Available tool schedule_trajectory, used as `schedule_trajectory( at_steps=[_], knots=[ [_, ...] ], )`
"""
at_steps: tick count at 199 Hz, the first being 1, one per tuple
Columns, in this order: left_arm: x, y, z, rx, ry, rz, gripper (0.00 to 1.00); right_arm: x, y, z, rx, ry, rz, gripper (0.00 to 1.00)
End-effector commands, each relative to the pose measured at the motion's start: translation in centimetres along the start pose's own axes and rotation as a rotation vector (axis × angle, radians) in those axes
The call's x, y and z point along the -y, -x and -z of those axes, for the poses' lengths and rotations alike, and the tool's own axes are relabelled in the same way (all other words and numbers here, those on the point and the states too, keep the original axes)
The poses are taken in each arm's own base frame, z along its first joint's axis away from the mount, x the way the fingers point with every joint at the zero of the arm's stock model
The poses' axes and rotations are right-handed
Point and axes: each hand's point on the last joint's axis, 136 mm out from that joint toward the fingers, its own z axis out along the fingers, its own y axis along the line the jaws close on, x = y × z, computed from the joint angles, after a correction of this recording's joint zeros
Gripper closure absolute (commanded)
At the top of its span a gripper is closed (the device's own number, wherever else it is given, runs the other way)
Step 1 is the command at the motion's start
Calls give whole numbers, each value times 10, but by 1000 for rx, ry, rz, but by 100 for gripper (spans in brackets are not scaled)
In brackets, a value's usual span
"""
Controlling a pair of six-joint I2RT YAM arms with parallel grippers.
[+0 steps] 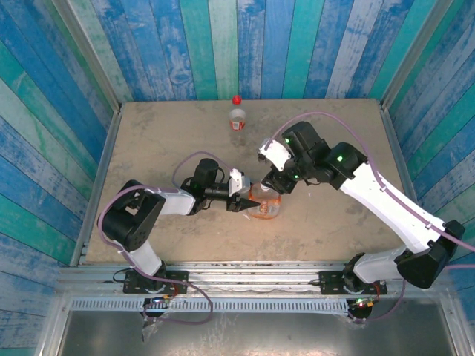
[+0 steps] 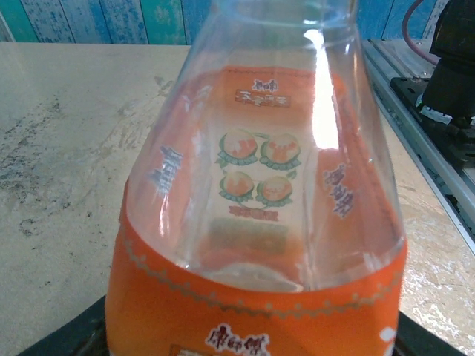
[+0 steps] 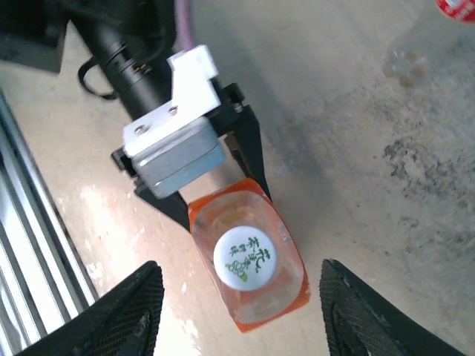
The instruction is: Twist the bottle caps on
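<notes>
The orange bottle (image 1: pixel 267 209) stands upright on the table (image 1: pixel 163 148), a little near of the middle, between the two arms. The left gripper (image 1: pixel 245 202) comes to it from the left and is clenched on its body. In the right wrist view its two black fingers (image 3: pixel 249 152) press on opposite sides of the bottle, just under the shoulder. In the left wrist view the clear shoulder and the orange label are very close to the camera, and the neck goes out of the picture at the top.

The white cap (image 3: pixel 245 259) sits on the mouth of the orange bottle, with green printing on its top. I cannot tell if it is screwed tight or only lying there.

The right gripper (image 1: pixel 276 184) hangs directly above this bottle and points down. It is released: its two dark fingers (image 3: pixel 133 311) stand wide apart, one on each side of the bottle and cap, and they touch neither.

The small bottle (image 1: pixel 237 119) stands upright at the far side of the table, near the middle of the far edge and well apart from both grippers. The red cap (image 1: pixel 237 99) is on its top.
</notes>
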Motion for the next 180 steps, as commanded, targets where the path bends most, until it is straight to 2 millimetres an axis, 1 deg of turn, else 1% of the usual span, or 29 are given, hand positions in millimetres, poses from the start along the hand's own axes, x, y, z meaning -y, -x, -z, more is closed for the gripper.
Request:
schedule_trajectory(
  at_steps=[1, 31, 64, 121, 180],
  knots=[
    [0, -13, 5, -67, 24, 28, 41, -8, -8, 1, -84, 71, 128, 43],
    [0, -14, 4, -72, 21, 30, 41, -6, -6, -8, -155, 100, 96, 42],
    [-1, -13, 4, -70, 21, 29, 41, -11, -6, -18, -203, 150, 60, 43],
    [-1, -12, 4, -68, 21, 29, 41, -10, -15, -34, -285, 170, -10, 52],
    [-1, -12, 4, -63, 19, 30, 41, -7, -20, -40, -318, 161, -17, 58]
  ],
)
